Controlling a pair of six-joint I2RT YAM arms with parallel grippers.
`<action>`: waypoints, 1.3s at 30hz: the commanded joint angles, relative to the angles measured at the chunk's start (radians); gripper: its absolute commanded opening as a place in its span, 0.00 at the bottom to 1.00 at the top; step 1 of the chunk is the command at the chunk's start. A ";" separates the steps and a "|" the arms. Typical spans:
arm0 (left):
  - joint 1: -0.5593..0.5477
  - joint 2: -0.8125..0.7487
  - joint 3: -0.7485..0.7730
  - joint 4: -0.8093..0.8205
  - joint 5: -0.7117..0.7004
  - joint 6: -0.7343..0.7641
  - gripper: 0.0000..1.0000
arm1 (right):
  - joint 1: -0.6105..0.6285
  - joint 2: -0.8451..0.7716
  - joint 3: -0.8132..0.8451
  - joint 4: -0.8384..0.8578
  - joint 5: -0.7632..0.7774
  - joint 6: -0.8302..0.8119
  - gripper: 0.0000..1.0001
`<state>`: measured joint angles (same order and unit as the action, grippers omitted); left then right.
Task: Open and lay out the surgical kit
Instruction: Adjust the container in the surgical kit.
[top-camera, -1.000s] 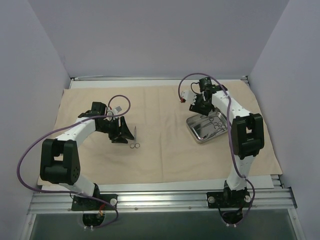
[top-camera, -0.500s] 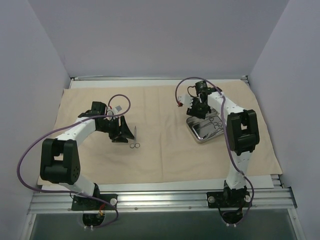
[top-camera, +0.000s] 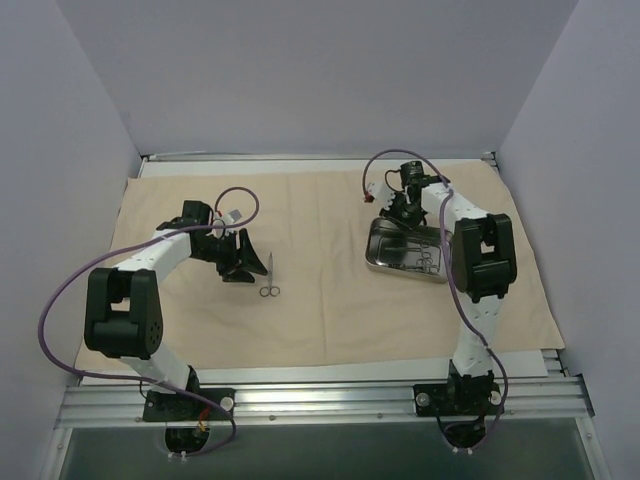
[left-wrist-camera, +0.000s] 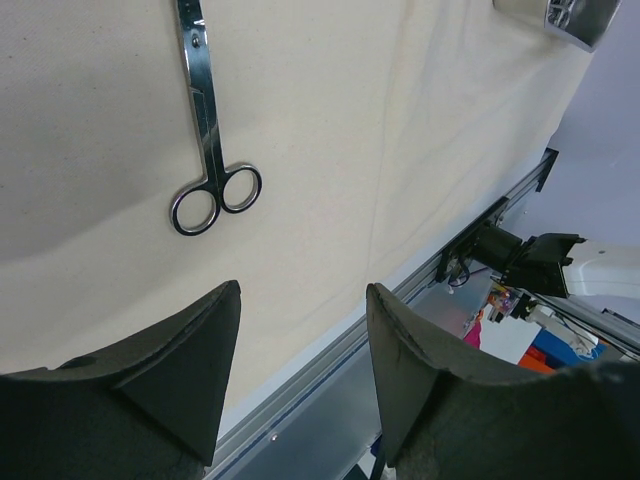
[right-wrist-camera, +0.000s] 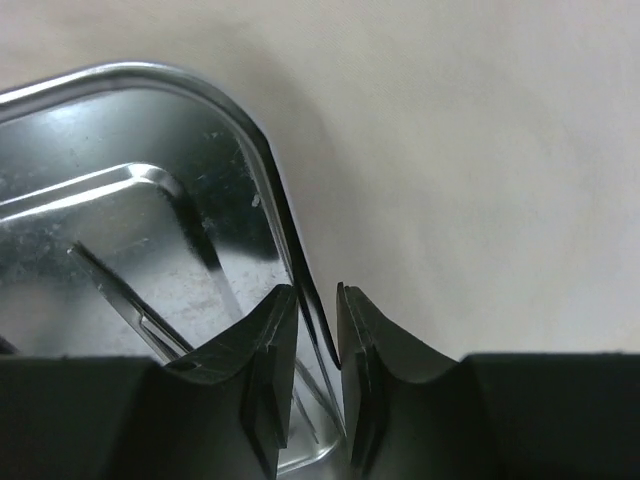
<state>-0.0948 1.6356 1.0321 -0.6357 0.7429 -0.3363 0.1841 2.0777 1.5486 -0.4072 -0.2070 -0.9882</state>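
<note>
Now that the right gripper (right-wrist-camera: 313, 340) has pinched the 12 o'clock rim of the steel tray (right-wrist-camera: 110, 230) and slewed it, repositioning is underway; the left gripper (left-wrist-camera: 300, 365) gapes empty beside the laid-out scissors (left-wrist-camera: 208, 140).

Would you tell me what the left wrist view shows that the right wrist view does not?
Only the left wrist view: the scissors lying closed on the beige cloth beyond the open, empty left gripper, and the table's edge rail. Only the right wrist view: the right gripper pinching the steel tray by its rim, and a thin instrument inside the tray. Both: the beige cloth; a shiny corner at the left view's top edge is probably that same tray.
</note>
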 joint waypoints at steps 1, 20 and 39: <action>0.010 0.016 0.042 0.007 0.032 0.017 0.62 | -0.076 -0.037 0.016 0.022 -0.028 0.120 0.22; 0.013 0.093 0.079 0.036 0.081 -0.006 0.62 | -0.409 0.010 0.117 -0.116 0.199 0.683 0.03; 0.013 0.075 0.091 0.005 0.042 -0.010 0.65 | -0.427 -0.079 0.090 -0.081 0.291 0.752 0.72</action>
<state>-0.0875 1.7329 1.0801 -0.6323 0.7895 -0.3569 -0.2630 2.0899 1.6417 -0.4667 0.0376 -0.2279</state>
